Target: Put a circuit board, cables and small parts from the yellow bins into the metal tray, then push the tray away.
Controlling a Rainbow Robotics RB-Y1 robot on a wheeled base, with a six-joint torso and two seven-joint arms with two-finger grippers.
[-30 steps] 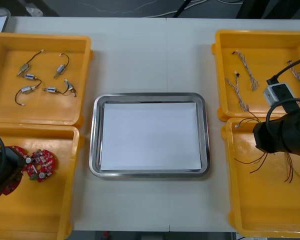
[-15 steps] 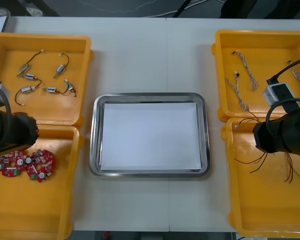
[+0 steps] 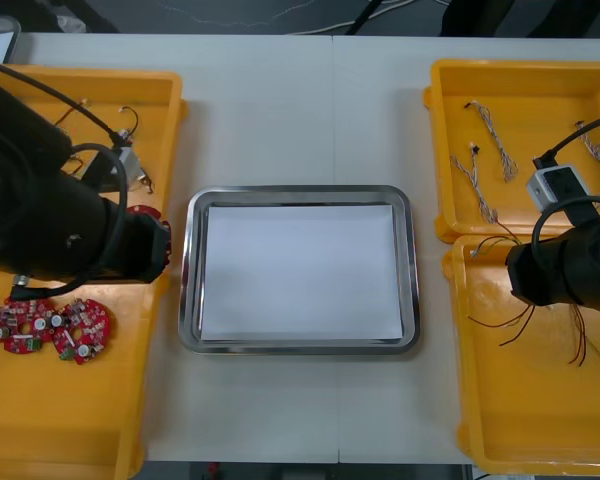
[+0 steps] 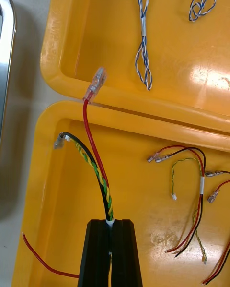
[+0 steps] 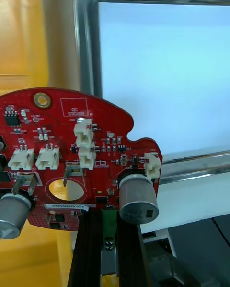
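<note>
1 circuit board [image 5: 72,138] clamped in the left gripper [image 5: 109,217] (held edge hidden), 1 cable [image 4: 98,167] clamped in the right gripper [image 4: 111,224]

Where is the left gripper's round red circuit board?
Front view: the red circuit board is on the robot's left, over the yellow bins' edge, beside the metal tray's rim.

Electronics lab or assembly workshop, set up as a kitting station. Light tabletop [image 3: 280,110] laid out in order: yellow bins [image 3: 530,68] at both sides, stock sorted by kind. Round red circuit boards [image 3: 80,330] in one, twisted blue and white cables [image 3: 495,130] in another, red and yellow cables [image 4: 99,181] in a third. Metal tray [image 3: 300,192] centred between. Black robot arms [image 3: 60,230] over the bins. Loose leads [image 3: 250,12] trail beyond the far edge.
</note>
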